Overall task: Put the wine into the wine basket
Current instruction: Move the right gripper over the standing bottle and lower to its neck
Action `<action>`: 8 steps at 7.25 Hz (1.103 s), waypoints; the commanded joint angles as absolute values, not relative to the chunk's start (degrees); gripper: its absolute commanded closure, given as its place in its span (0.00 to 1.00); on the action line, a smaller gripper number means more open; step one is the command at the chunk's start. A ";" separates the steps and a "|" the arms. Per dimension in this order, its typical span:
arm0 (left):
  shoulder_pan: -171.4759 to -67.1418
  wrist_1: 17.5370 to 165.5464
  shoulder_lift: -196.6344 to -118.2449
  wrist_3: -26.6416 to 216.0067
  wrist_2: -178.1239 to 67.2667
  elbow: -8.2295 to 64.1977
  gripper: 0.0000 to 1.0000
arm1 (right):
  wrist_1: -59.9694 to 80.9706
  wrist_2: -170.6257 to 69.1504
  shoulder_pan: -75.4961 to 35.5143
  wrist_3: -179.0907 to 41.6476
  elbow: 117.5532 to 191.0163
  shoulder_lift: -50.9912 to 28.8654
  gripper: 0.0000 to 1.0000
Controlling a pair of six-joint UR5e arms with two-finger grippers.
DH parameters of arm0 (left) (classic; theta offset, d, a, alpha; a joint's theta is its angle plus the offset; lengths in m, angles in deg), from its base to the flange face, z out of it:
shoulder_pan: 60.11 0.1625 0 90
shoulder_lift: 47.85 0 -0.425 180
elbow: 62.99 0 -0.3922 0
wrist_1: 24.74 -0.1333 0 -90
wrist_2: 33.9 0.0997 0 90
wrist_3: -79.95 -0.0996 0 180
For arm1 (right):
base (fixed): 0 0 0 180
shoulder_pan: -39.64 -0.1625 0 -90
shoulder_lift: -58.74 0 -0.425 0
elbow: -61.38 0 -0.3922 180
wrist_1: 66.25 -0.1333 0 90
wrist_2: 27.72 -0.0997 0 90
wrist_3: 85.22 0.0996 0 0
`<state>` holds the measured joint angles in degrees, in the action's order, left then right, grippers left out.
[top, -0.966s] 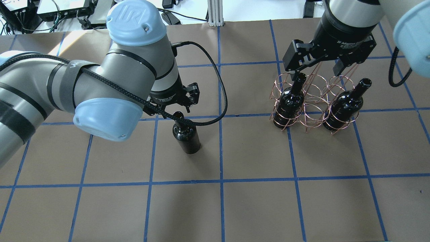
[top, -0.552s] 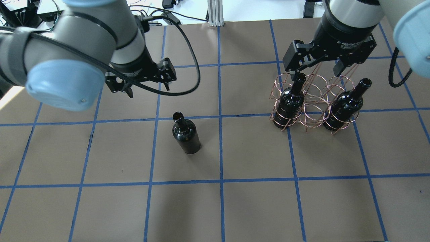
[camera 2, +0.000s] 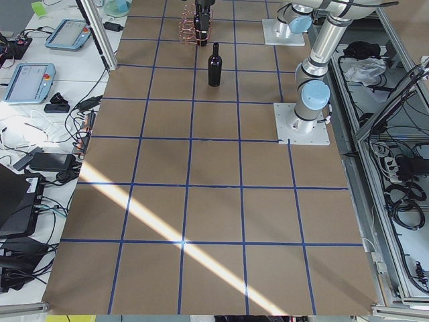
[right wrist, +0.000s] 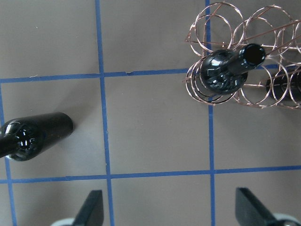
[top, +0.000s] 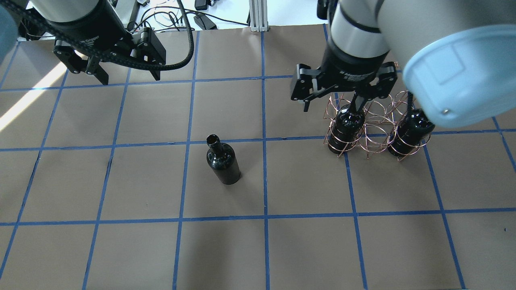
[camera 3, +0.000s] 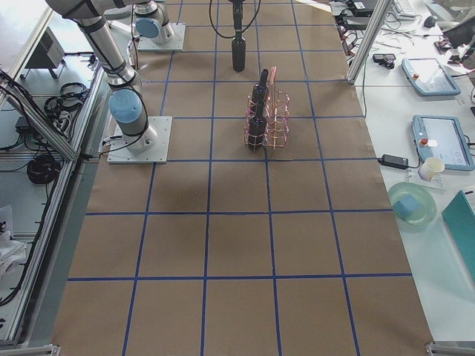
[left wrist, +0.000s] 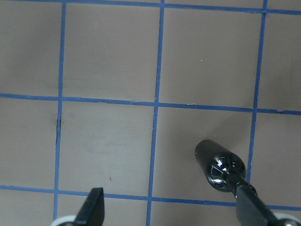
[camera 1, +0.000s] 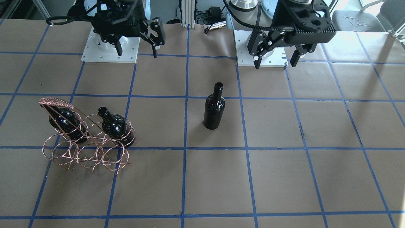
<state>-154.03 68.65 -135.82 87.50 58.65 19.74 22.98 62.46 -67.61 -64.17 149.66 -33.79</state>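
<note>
One black wine bottle [top: 223, 161] stands alone upright on the brown table, near its middle [camera 1: 214, 107]. The copper wire wine basket [top: 377, 119] stands to the right [camera 1: 85, 152] with two more black bottles in its end rings [top: 346, 127] [top: 409, 131]. My left gripper [top: 129, 76] is open and empty, high at the far left, well away from the lone bottle, which shows low right in its wrist view [left wrist: 221, 167]. My right gripper [top: 342, 100] is open and empty, hovering just left of the basket; its wrist view shows the lone bottle [right wrist: 33, 136] and the basket [right wrist: 256, 96].
Blue tape lines divide the brown table into squares. Both arm bases [camera 1: 109, 47] [camera 1: 262, 53] sit on white plates at the robot's edge. Cables and devices lie beyond the far edge [top: 201, 20].
My left gripper has lifted off the lone bottle's neck and drawn back to the far left. My right gripper has moved left from above the basket. The bottles have not moved.
</note>
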 commanded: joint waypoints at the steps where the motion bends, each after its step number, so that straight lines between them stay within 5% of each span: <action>1: -153.63 67.39 -135.73 84.19 57.95 19.63 0.00 | 26.81 63.07 -77.39 -52.65 149.10 -30.13 0.00; 8: -153.80 66.76 -136.96 83.91 54.61 19.90 0.00 | 30.26 62.46 -79.28 -51.56 149.53 -27.48 0.00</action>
